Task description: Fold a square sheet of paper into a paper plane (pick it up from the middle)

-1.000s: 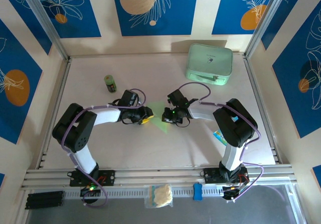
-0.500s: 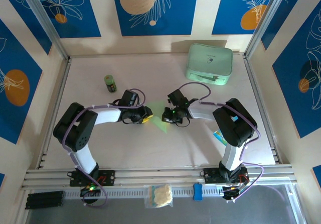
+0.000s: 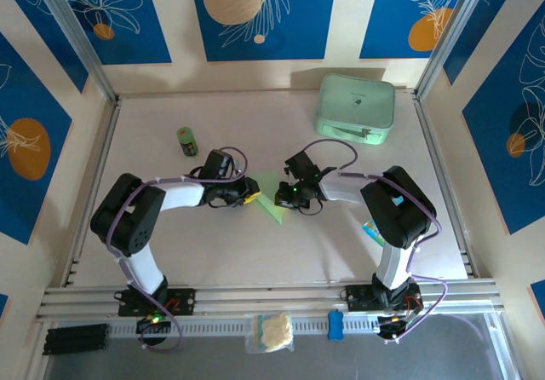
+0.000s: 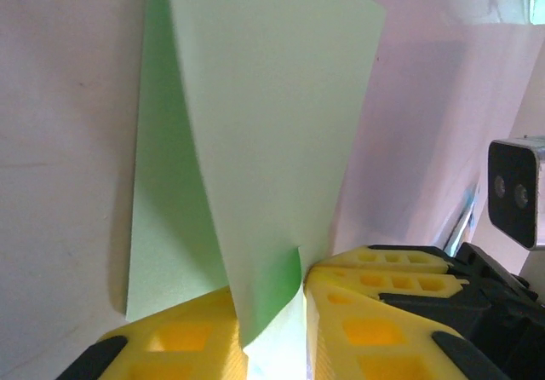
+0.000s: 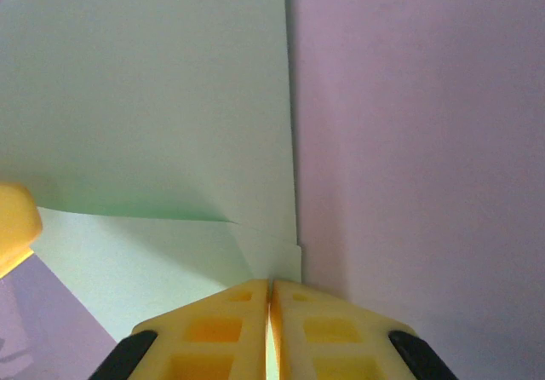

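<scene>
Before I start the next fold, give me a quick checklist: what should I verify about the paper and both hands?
1. Right hand pinching the sheet of paper: ok, its fingers are closed on the sheet's edge.
2. Left hand pinching the sheet: ok, the paper runs between its fingers.
3. Flap pressed flat: not ok, it stands lifted off the lower layer in the left wrist view.
4. Fold edges aligned: cannot tell.
5. Green bottle and mint case apart from the sheet: ok.

The paper (image 5: 145,99) runs off the right wrist view's top and left — outline incomplete.
</scene>
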